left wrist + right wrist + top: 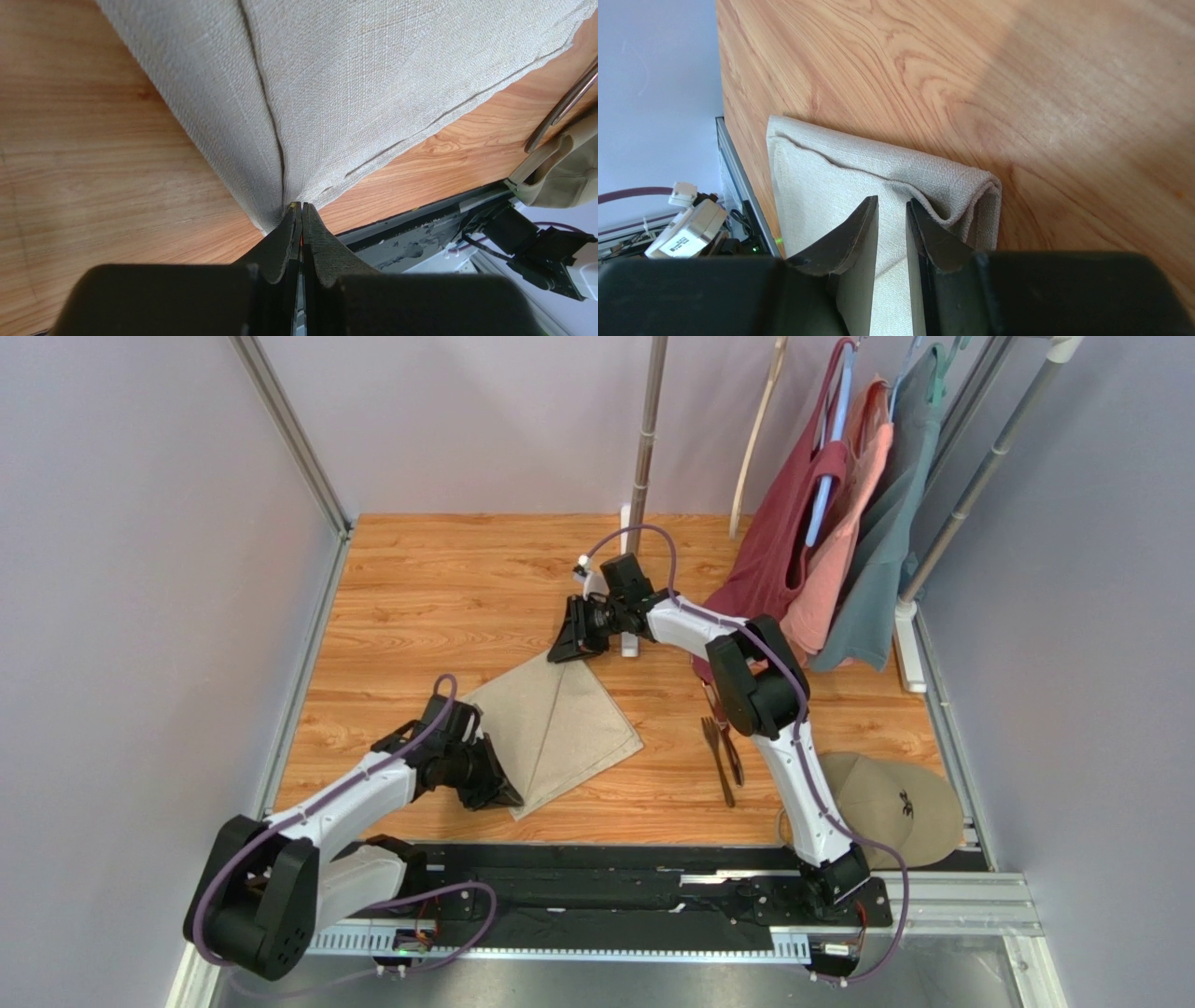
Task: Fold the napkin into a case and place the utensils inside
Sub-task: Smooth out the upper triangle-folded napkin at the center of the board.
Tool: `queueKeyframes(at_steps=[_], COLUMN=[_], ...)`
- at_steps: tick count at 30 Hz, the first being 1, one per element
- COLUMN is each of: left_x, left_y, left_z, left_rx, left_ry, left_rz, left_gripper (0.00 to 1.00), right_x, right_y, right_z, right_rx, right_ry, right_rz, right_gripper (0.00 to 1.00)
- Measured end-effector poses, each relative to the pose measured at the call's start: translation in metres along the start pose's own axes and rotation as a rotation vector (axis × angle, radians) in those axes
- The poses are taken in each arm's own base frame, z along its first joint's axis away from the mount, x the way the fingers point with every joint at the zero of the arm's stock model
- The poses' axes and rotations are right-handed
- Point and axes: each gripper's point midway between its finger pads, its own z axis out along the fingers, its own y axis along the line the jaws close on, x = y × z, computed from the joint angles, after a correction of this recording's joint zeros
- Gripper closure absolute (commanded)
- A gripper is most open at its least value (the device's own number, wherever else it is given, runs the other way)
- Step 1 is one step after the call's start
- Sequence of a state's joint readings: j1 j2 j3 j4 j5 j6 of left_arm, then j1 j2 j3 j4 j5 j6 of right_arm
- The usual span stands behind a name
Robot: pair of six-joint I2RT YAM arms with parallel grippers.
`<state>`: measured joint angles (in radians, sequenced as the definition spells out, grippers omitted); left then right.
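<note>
Table (pixel 421 588), far-left: bare wood, I can pass freely. Centre-left: napkin (pixel 568 721). Just right of it: utensils (pixel 723 749), with a bare strip between. Far right: hung garments (pixel 842 560) and pole (pixel 648 434) block me. Near-right corner: cap (pixel 884 833).

**Napkin folded, a pincer at two opposite corners**

Beige napkin (pixel 568 721) lies flat on the wood surface (pixel 421 602), folded, with a crease across it. Left pincer (pixel 494 787) sits at its near-left corner. Right pincer (pixel 572 641) sits at its far corner. Utensils (pixel 723 749) lie together right of the napkin, apart from it, beside the right arm. Tan cap (pixel 877 809) at near right. Garments (pixel 828 546) hang at far right.
</note>
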<state>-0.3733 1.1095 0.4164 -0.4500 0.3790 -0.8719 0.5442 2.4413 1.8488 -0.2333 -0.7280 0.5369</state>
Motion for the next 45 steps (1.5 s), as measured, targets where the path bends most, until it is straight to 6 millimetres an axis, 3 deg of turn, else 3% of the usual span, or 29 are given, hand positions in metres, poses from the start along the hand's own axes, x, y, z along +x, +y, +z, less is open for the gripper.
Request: queueKeyframes(at_steps=[13,16,20,24,27,32,39,41,42,45], left_x=[0.015,0.005,-0.022,-0.04,-0.038,-0.022,0.004,0.005,0.003,-0.011], left_y=[0.007,-0.012,-0.056,-0.074,-0.058,-0.03,0.008,0.01,0.009,-0.009], left_z=[-0.01,-0.029,-0.054,-0.042,-0.022,-0.012,-0.001,-0.003,-0.006,-0.025], left_rx=[-0.018,0.032,0.121,0.122,0.06,-0.003,-0.095,-0.108,-0.109,-0.076], left_ry=[0.017,-0.038,-0.122,-0.093,-0.041,-0.012,0.051,0.049,0.039,-0.024], left_rz=[-0.047,-0.016,0.038,0.045,0.019,-0.007,-0.054,-0.052,-0.044,0.009], left_gripper=[0.87,0.85,0.93,0.95,0.98,1.0,1.0,1.0,0.88,0.66], right_x=[-0.021,-0.019,-0.023,-0.032,-0.035,-0.031,-0.017,-0.02,-0.024,-0.028], right_y=[0.005,0.005,0.02,0.041,0.047,0.043,-0.003,-0.002,0.001,0.004], right_z=[-0.006,-0.01,-0.026,-0.041,-0.045,-0.036,-0.001,0.003,0.003,0.001], right_rx=[-0.01,0.014,0.024,0.012,0.0,-0.024,-0.002,-0.033,-0.035,-0.031], right_ry=[-0.041,-0.035,-0.049,-0.082,-0.089,-0.073,-0.024,-0.011,-0.019,-0.028], right_rz=[0.019,0.029,0.013,-0.026,-0.041,-0.039,0.013,0.015,0.004,-0.006], right_gripper=[0.71,0.64,0.57,0.54,0.55,0.55,0.54,0.5,0.47,0.38])
